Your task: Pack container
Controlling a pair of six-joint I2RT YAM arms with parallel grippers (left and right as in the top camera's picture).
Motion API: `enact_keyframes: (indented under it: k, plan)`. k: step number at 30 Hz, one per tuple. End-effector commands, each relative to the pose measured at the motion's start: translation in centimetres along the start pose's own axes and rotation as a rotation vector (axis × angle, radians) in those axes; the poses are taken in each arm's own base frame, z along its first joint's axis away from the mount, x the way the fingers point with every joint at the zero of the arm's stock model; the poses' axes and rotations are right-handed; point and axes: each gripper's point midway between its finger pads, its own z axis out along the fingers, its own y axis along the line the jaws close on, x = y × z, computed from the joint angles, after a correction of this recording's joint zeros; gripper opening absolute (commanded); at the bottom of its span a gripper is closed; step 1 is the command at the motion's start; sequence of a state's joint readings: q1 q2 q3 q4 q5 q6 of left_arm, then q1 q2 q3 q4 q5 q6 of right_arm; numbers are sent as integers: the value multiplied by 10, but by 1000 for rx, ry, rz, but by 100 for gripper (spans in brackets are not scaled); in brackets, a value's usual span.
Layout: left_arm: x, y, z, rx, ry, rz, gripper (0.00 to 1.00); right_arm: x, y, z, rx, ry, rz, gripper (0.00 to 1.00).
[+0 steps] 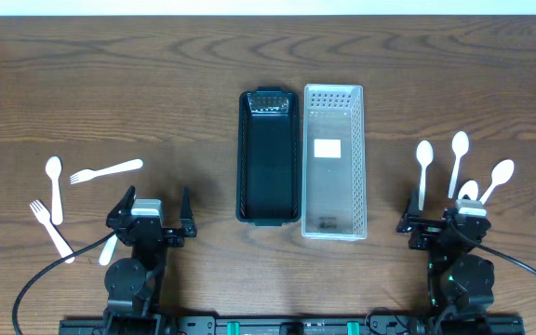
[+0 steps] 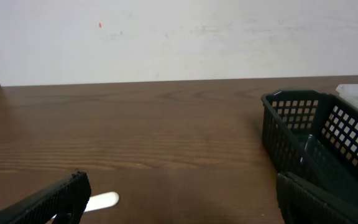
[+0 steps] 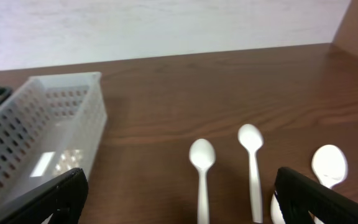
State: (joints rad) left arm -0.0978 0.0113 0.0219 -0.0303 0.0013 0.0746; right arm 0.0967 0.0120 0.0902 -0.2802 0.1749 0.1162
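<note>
Dark wooden table [image 1: 82,84]. At its centre, a black plastic mesh basket [image 1: 268,177] and a clear-white perforated plastic basket [image 1: 334,112] lie side by side, long walls touching, the black one on the left. The black basket's floor is visible along its length, with a pale glint at the far end that is too small to identify. The white basket's floor carries one white rectangular patch, label or reflection, cannot tell which. The cutlery lies on the table outside both baskets. Four white plastic spoons [image 1: 423,172] lie to the right of the white basket, bowls pointing away from the robot. To the left of the black basket are a white plastic spoon [image 1: 55,186] and two white plastic forks [image 1: 106,171], well apart from it. The left gripper [image 1: 153,210] rests near the table's front edge, its jaws spread wide and nothing between them. A white utensil handle [image 1: 108,249] lies beside the arm. The right gripper [image 1: 445,223] sits just short of the four spoons, its jaws likewise wide apart, holding nothing.
</note>
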Motion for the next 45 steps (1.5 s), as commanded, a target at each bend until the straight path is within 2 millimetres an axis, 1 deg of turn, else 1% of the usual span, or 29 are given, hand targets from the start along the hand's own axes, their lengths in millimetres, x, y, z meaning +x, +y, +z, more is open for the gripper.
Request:
enact_keyframes:
  k: [1, 6, 11, 15, 17, 19, 21, 24, 27, 30, 34, 36, 38, 42, 45]
  plan:
    - [19, 3, 1, -14, 61, -6, 98, 2, 14, -1, -80, 10, 43, 99]
    - [19, 3, 1, -14, 61, -6, 98, 3, 16, -1, -89, 15, 42, 99]
    - [20, 3, 1, -13, 63, -7, 98, 8, 29, -2, -168, 40, 28, 99]
    - [21, 2, 1, -13, 69, -10, 98, 22, 35, -1, -200, 116, 23, 99]
    - [20, -1, 1, 8, 71, -56, 98, 31, 38, -2, -213, 186, 20, 99]
    - [16, -7, 1, 37, 67, -107, 98, 32, 40, -2, -217, 237, 17, 99]
    - [12, -7, 0, 39, 61, -159, 98, 24, 41, -1, -217, 258, -20, 99]
    - [-5, -7, -2, 42, 39, -224, 98, 1, 44, 4, -218, 288, -63, 99]
    - [-29, -7, -4, 43, 21, -238, 98, -20, 48, 12, -207, 367, -66, 99]
    - [-55, -7, -1, 40, 45, -254, 98, -34, 52, 23, -196, 486, -74, 99]
    - [-80, -7, 13, 24, 164, -252, 98, -49, 56, 42, -173, 653, -85, 99]
    - [-87, -5, 26, 8, 242, -251, 98, -54, 58, 51, -165, 710, -87, 99]
    - [-95, -2, 42, -15, 330, -251, 98, -60, 60, 64, -154, 762, -88, 99]
    - [-102, 8, 71, -62, 465, -251, 98, -66, 68, 81, -175, 780, -75, 99]
    - [-104, 20, 91, -97, 558, -258, 98, -64, 65, 90, -162, 777, -72, 99]
